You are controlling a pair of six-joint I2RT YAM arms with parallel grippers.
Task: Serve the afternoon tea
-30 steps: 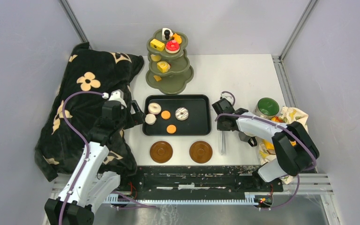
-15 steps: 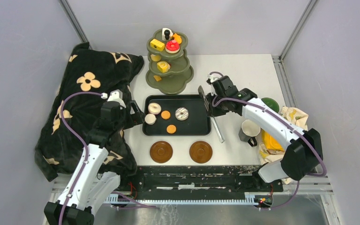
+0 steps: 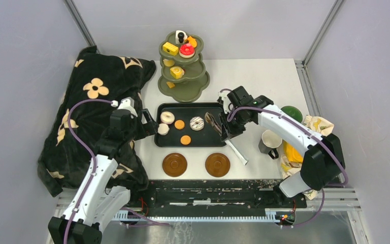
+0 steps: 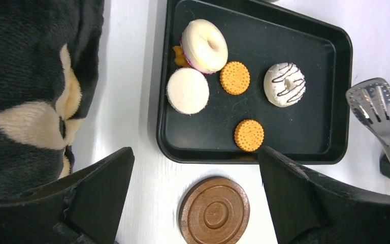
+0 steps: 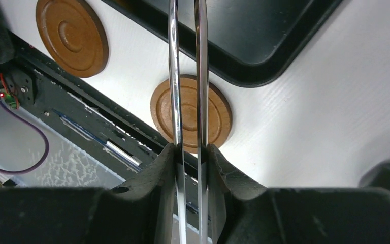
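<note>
Okay, your olive stand (image 3: 184, 71) sits far centre, black tray (image 3: 193, 145) just nearer holding donuts (image 4: 204, 46) and cookies (image 4: 234, 78), two saucers (image 3: 174, 164) nearest. Your right gripper (image 5: 188, 152) is clamped on the tongs (image 4: 378, 109) over the tray's right edge; left gripper (image 4: 194, 151) gapes empty by its left edge.

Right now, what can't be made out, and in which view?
- Right wrist: the tongs' heads, cut off by the top edge.
- Top external: pastries on the stand's lower tiers, partly covered by upper tiers.
- Top external: green mug, partly behind the right arm.
</note>
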